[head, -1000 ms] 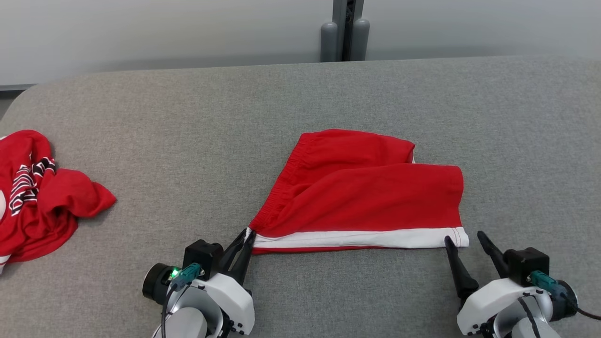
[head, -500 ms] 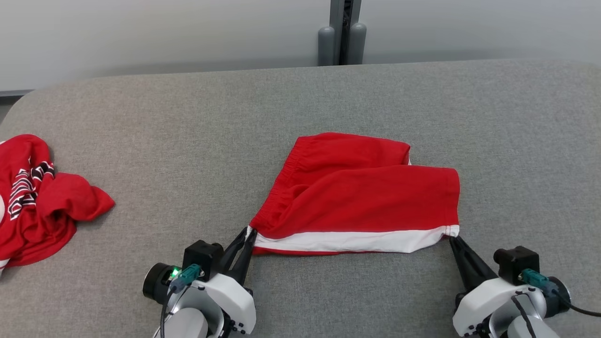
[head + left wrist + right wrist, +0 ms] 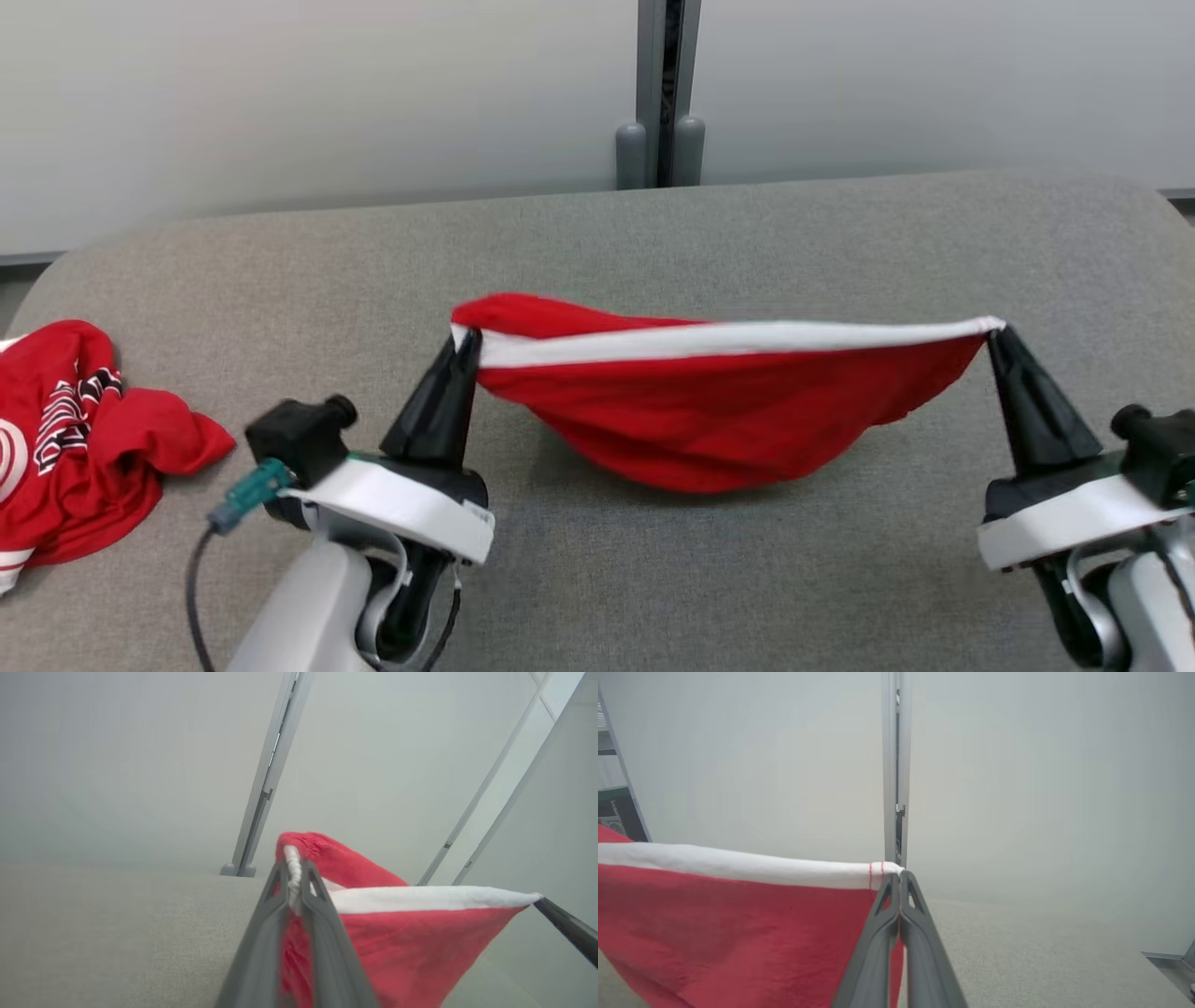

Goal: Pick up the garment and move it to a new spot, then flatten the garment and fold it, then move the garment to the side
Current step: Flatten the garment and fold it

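**Garment held clear at two corners, stretched between both grippers**

**Head view.** The red fabric shorts with a white side stripe (image 3: pixel 709 411) hang between the two arms above the middle of the grey woven-fabric table top (image 3: pixel 747 233). The white stripe runs taut along the upper edge from one gripper to the other. Below it the red cloth sags in a rounded belly. A shadow lies under the belly, and contact with the surface cannot be confirmed.

The left gripper (image 3: pixel 466 340) is closed tight on the stripe's left corner, beside the gathered waistband. The right gripper (image 3: pixel 996 331) is closed tight on the stripe's right corner. Both point up and away from the robot.

A crumpled red garment with black-and-white print (image 3: pixel 84 439) lies at the table's left edge, well apart from the shorts. A grey upright post (image 3: pixel 659 93) stands behind the far edge, between pale wall panels (image 3: pixel 280 103).

**Left wrist view.** The two dark fingers are pressed together with the white stripe's end nipped between their tips. The red waistband bunches just above them. The stripe runs off to the right, where a dark finger of the right gripper meets its far corner. The table top lies below to the left.

**Right wrist view.** The fingers are pinched shut on the stitched end of the white stripe. Red cloth hangs down to their left. The table top shows beyond to the right, and the post rises straight ahead.
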